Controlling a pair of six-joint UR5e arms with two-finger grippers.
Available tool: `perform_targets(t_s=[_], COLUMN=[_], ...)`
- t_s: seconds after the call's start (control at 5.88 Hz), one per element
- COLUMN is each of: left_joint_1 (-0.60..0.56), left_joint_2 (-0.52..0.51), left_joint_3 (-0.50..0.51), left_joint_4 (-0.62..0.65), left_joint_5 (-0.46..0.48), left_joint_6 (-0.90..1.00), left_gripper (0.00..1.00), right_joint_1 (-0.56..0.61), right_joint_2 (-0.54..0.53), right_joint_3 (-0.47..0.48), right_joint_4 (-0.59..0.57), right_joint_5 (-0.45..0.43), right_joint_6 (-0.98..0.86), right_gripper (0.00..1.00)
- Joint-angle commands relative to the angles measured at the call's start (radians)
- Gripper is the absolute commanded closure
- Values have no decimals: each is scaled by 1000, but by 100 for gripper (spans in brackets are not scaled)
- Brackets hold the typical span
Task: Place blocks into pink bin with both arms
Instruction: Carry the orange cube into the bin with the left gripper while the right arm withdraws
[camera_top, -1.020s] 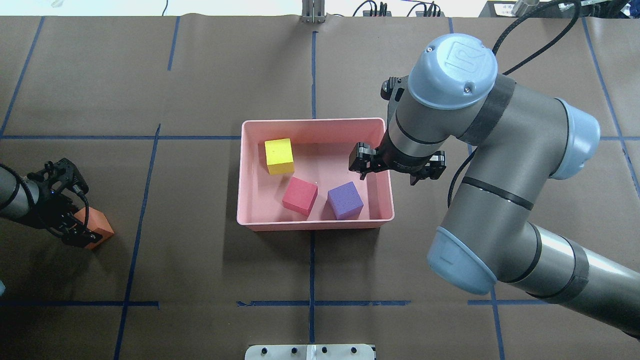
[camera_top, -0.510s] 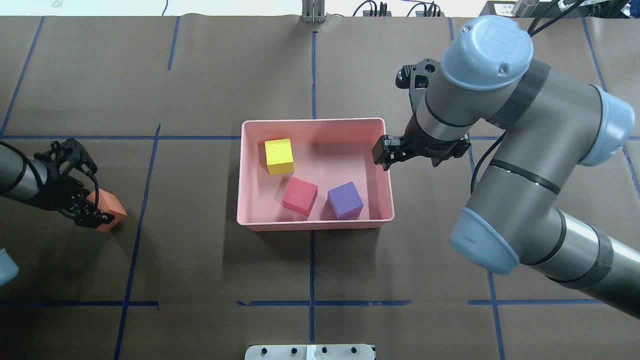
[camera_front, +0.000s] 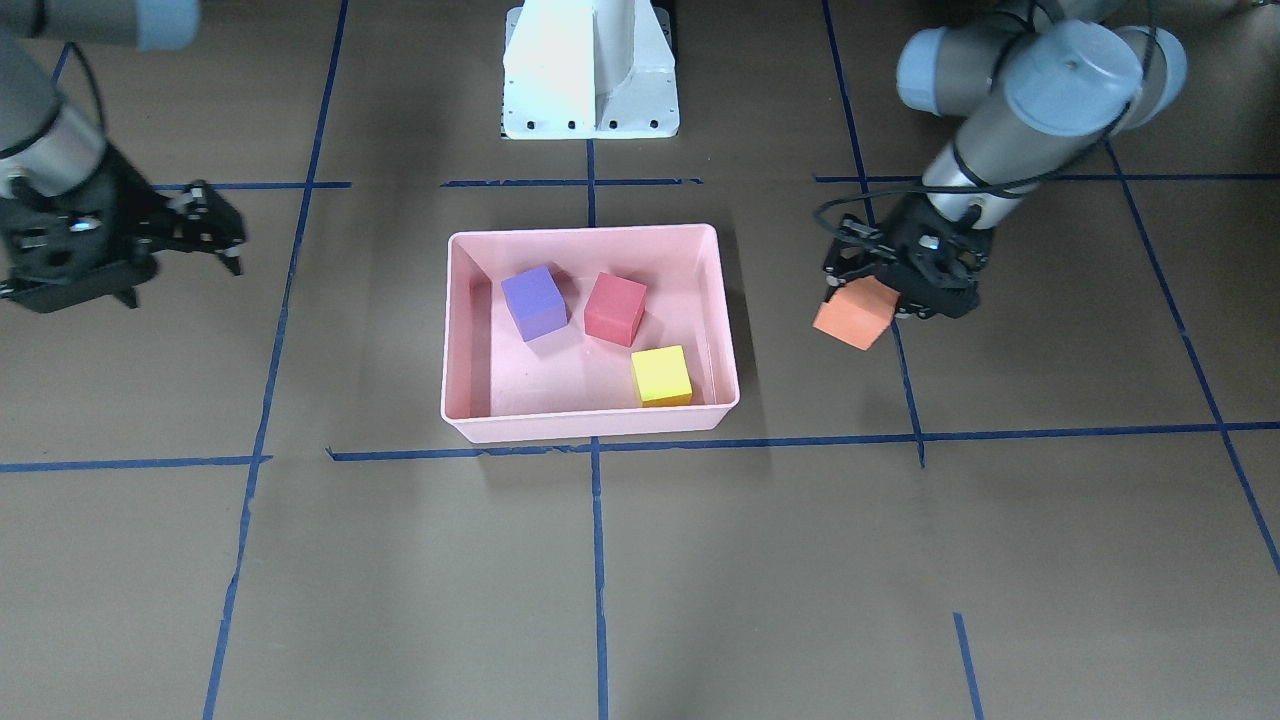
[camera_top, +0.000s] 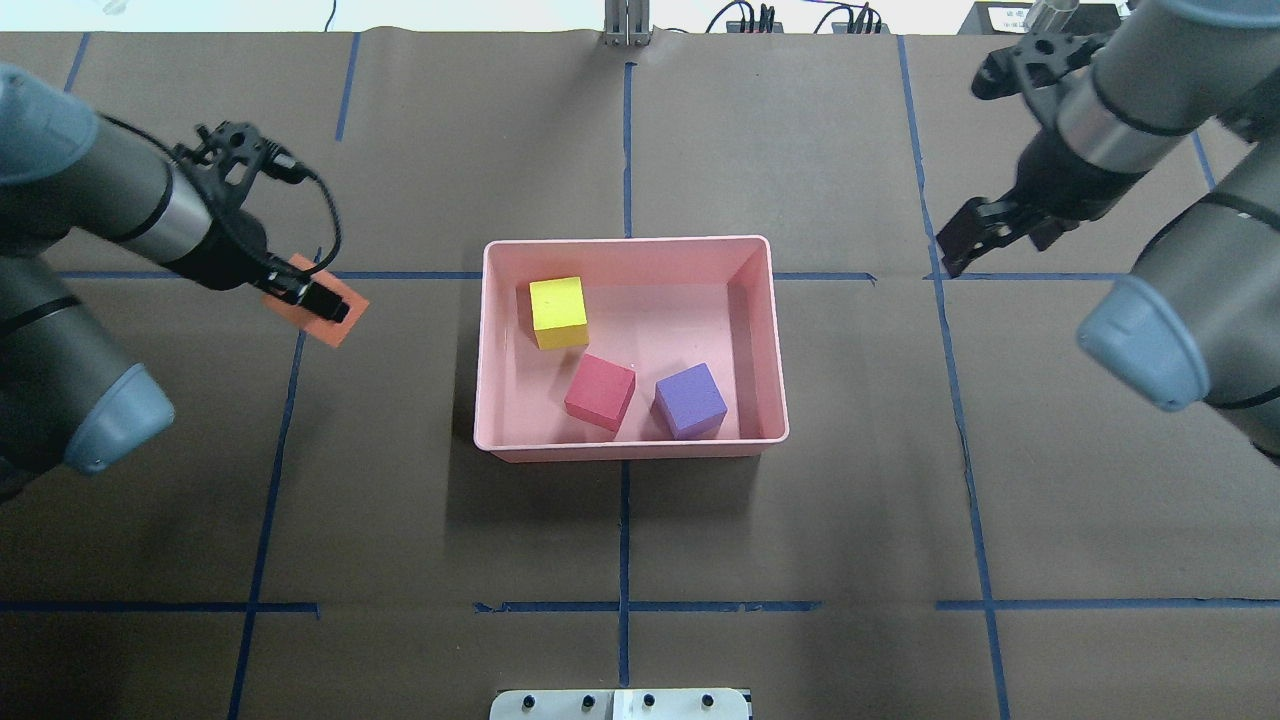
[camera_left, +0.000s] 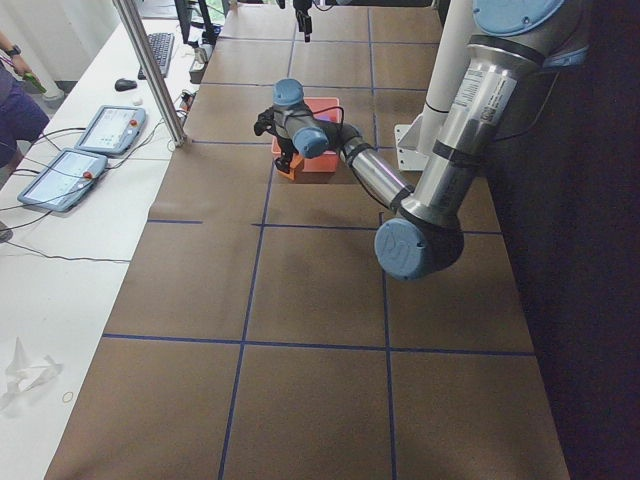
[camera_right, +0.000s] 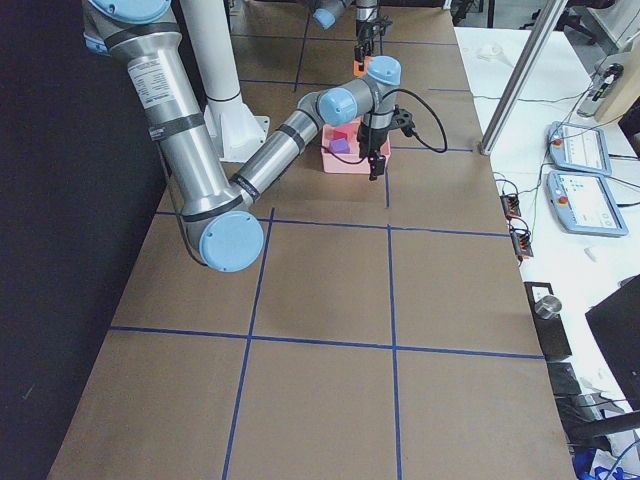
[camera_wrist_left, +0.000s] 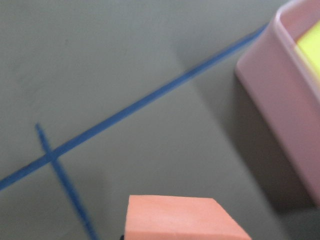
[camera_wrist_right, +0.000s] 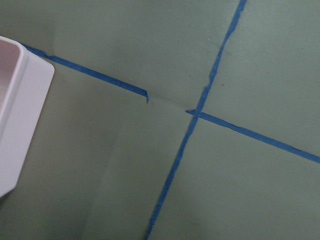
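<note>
The pink bin (camera_top: 630, 241) sits mid-table and holds the yellow-green block (camera_top: 558, 312), the red block (camera_top: 600, 392) and the purple block (camera_top: 690, 400). My left gripper (camera_top: 318, 300) is shut on the orange block (camera_top: 338, 328) and holds it above the table, left of the bin. In the front view the orange block (camera_front: 853, 315) hangs tilted under that gripper (camera_front: 888, 293), apart from the bin (camera_front: 585, 231). The left wrist view shows the orange block (camera_wrist_left: 180, 220) and a bin corner (camera_wrist_left: 295, 100). My right gripper (camera_top: 965, 245) is open and empty, right of the bin.
Blue tape lines cross the brown table cover. The white pedestal (camera_front: 590, 70) stands at the robot's side of the table. A grey plate (camera_top: 620, 705) lies at the near edge. The right wrist view shows a bin corner (camera_wrist_right: 20, 115) and tape.
My left gripper has lifted the orange block and carried it away from the robot and toward the bin. My right arm has drawn back from over the bin to the far right, empty.
</note>
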Motion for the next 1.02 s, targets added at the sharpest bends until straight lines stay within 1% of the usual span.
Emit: perform_targets(t_s=[0.0, 0.17, 0.34, 0.51, 0.68, 0.85], left_joint_1=[97, 180, 189, 189, 183, 142], left_joint_2=[-200, -222, -215, -210, -177, -125], left_joint_3=[16, 27, 29, 27, 6, -26], left_joint_4=[141, 142, 145, 145, 157, 201], left_joint_5=[41, 161, 167, 165, 155, 148], left_joint_6=[-271, -322, -329, -321, -283, -145], left_gripper=[54, 9, 0, 0, 0, 0], right_joint_1=[160, 200, 219, 259, 288, 322], right_joint_2=[-131, -164, -194, -231, -266, -303], right_joint_3=[1, 0, 1, 1, 1, 0], right_joint_4=[1, 1, 1, 1, 1, 1], right_joint_5=[75, 83, 83, 85, 88, 86], right_joint_6=[-285, -347, -387, -447, -467, -507], right_gripper=[0, 0, 0, 0, 0, 0])
